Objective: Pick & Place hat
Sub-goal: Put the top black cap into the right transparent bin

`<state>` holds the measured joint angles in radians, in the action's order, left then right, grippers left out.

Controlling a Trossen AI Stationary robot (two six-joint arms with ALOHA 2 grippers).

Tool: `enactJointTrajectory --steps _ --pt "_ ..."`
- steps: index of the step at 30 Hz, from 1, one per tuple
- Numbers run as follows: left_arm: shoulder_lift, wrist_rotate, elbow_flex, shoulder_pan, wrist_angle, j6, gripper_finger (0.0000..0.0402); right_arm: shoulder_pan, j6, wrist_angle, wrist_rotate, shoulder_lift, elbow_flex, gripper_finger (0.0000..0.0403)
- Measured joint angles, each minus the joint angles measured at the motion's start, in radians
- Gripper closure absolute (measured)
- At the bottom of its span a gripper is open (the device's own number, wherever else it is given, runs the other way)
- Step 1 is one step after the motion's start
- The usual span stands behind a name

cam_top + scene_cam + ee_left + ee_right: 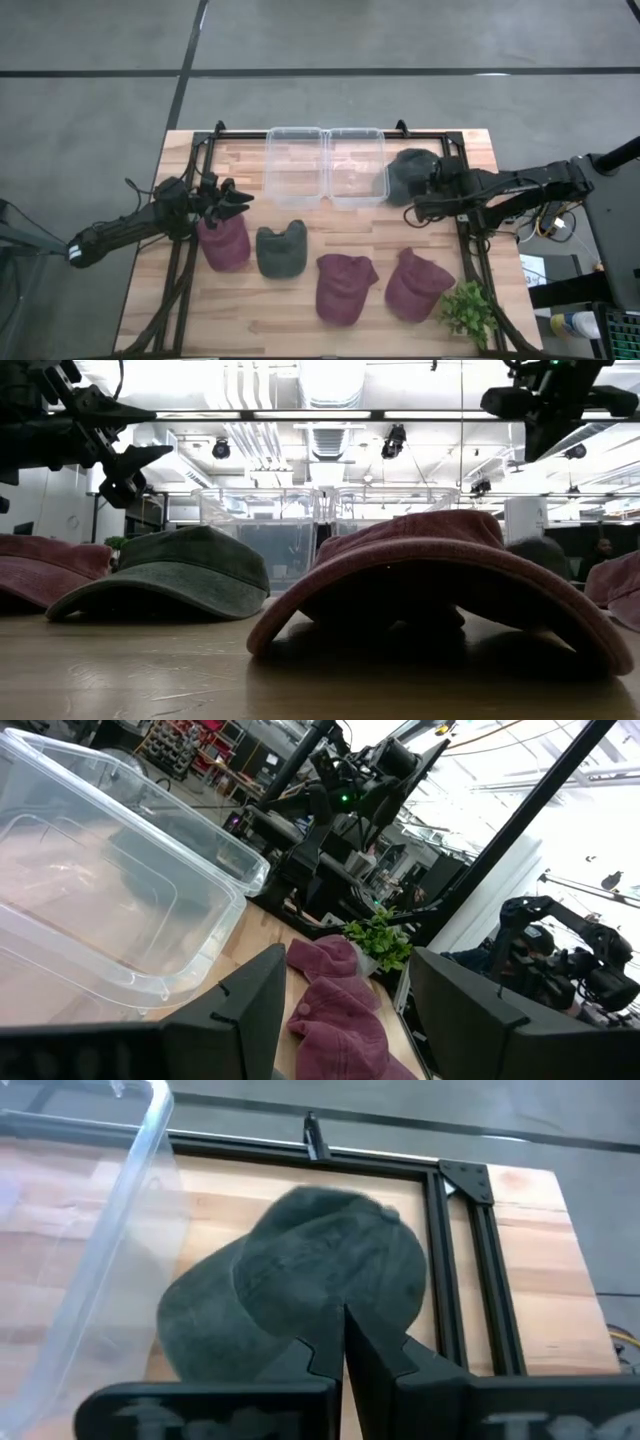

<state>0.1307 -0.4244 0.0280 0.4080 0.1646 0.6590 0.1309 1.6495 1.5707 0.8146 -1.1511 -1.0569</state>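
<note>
A maroon cap (440, 575) is lying nearest the low camera, brim toward it, filling the foreground of the desk (420, 315). It is one of a row along the desk's 6 o'clock side: a maroon cap at the left (224, 243), a dark green cap (279, 250), and two more maroon ones (344, 287) (417, 284), with a small plant (468, 310) at about 5 o'clock. All seem to be waiting in reach as stock for sorting.

Two clear bins (325, 165) are sitting side by side at 12 o'clock, apparently empty, probably the drop targets.

The right gripper (418, 209) is hovering at about 2 o'clock, beside the right bin, fingers pressed together and holding nothing. A grey-green cap (300, 1285) is lying on the desk under it, just outside the bin wall rather than in it, so I judge it has not been placed.

The left gripper (240, 199) is hanging at about 9 o'clock with its fingers part open and empty, just above the leftmost maroon cap, likely lining up for a grasp on its crown.
</note>
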Motion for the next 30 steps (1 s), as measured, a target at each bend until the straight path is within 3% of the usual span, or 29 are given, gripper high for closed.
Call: enactJointTrajectory --steps 8,19,30 --pt "0.000 0.000 0.000 0.000 0.000 0.000 0.0195 0.000 -0.068 -0.001 -0.065 0.006 -0.002 0.0394" --pt "0.000 0.000 0.000 0.000 0.000 0.000 0.0195 0.000 -0.407 -0.019 -0.329 0.006 -0.002 0.0388" --pt "0.000 0.000 0.000 0.000 0.000 0.000 0.0195 -0.040 -0.509 -0.060 -0.344 0.006 0.013 0.0282"
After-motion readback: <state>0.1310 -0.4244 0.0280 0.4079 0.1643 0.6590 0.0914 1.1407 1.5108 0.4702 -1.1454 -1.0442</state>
